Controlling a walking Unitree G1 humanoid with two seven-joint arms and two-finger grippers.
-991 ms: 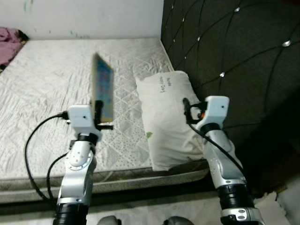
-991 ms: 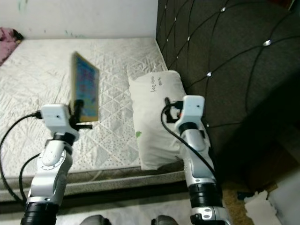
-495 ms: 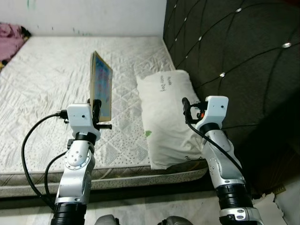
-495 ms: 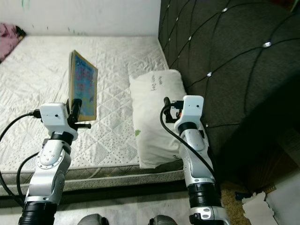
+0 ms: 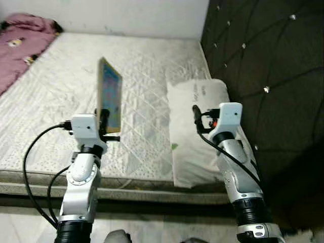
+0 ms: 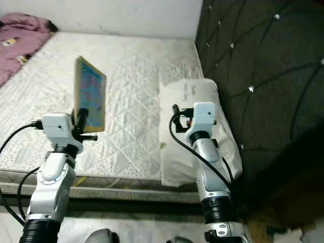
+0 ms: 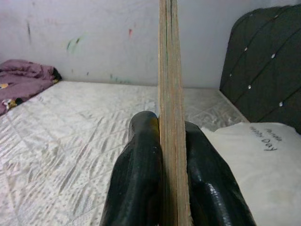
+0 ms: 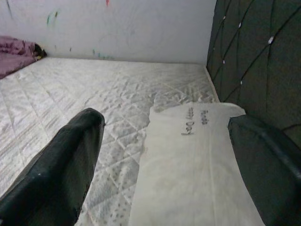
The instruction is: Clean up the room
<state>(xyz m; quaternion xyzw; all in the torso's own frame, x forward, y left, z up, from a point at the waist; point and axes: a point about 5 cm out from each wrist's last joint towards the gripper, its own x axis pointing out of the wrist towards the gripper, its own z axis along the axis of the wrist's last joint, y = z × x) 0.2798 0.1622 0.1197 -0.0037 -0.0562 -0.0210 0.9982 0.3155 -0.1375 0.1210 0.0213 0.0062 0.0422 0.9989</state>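
A thin book with a colourful cover stands upright on edge in my left gripper, which is shut on its lower end above the near part of the bed. In the left wrist view the book shows edge-on, clamped between both black fingers. My right gripper is open and holds nothing; it hovers over the white pillow, which lies on the mattress by the headboard. In the right wrist view its fingers are spread wide, with the pillow between them.
The white quilted mattress stretches far to the left. Pink crumpled bedding lies at its far left corner. A dark tufted headboard rises on the right. A white wall stands behind the bed. The mattress edge runs just before my arms.
The camera has shifted, so the bed appears further right and more of the pink bedding has come into view. Both grippers keep their pose, and the book stays clamped in the left.
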